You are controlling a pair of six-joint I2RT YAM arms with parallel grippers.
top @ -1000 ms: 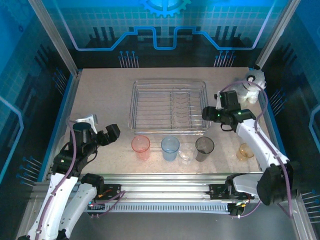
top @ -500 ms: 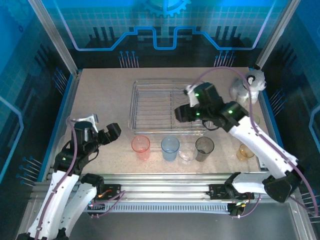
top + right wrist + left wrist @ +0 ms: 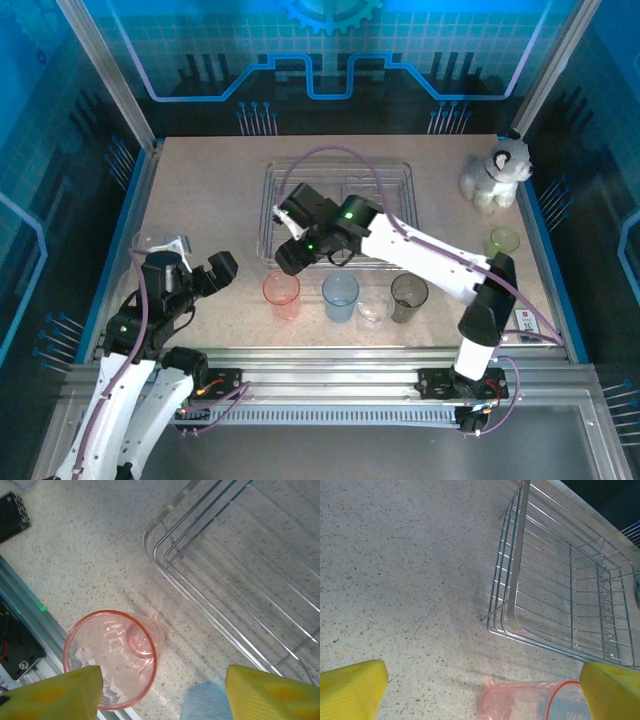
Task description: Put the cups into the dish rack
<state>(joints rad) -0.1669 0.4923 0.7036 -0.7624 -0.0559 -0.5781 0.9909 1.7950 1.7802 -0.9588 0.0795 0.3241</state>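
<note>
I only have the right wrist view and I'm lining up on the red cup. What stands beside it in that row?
Observer: From above, the red cup heads a row: blue cup, clear cup and grey cup follow to its right.
Operator: Where is the left gripper?
Observer: The left gripper sits open, left of the red cup, apart from it.
Operator: Any cups elsewhere?
Observer: A green cup and a yellow cup stand far right, in front of the plush toy.

Bright, even light from overhead falls on the speckled beige tabletop (image 3: 200, 200); blue glow rims the enclosure at 12 o'clock. The silver wire dish rack (image 3: 560, 595) throws a faint soft shadow toward 9 o'clock. The translucent red-pink plastic cup (image 3: 112, 655) shows small white glints. Yellow finger pads (image 3: 50, 695) are blurred.
</note>
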